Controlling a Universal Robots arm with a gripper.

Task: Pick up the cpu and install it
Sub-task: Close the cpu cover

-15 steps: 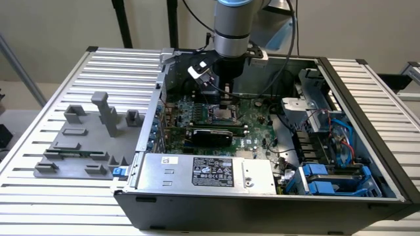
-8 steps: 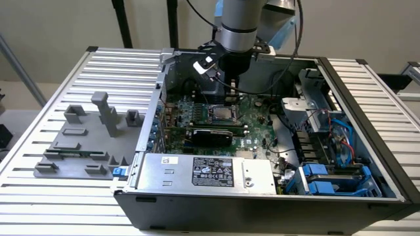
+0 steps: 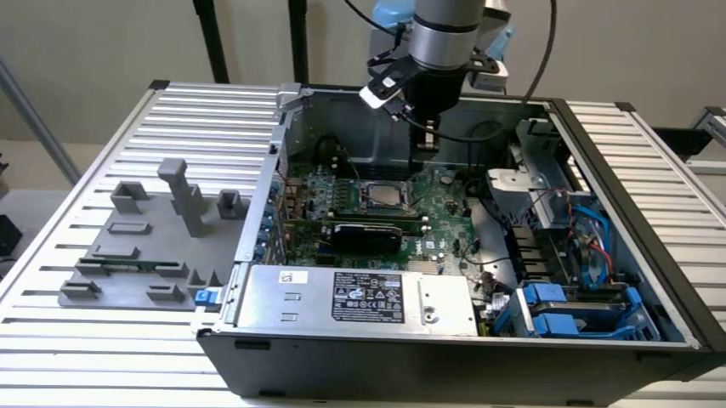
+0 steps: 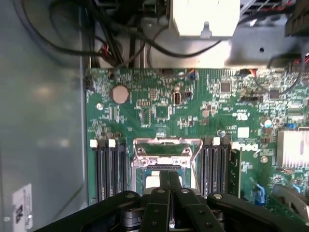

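The cpu [image 3: 382,196], a pale silver square, lies flat in the dark framed socket [image 3: 365,204] on the green motherboard [image 3: 445,240] inside the open computer case. My gripper [image 3: 422,146] hangs over the board just behind the socket, fingers pointing down and shut with nothing between them. In the wrist view the black fingers [image 4: 161,193] meet at the gripper tip [image 4: 170,177]. The cpu's silver top [image 4: 152,181] shows on either side of them, within the socket's metal frame [image 4: 166,145].
A large silver box with a black label [image 3: 363,297] fills the case front. Black memory slots [image 4: 108,169] flank the socket, cables and a white plastic part [image 4: 205,17] sit to the right of it. A grey fixture [image 3: 148,246] stands on the slatted table at the exterior view's left.
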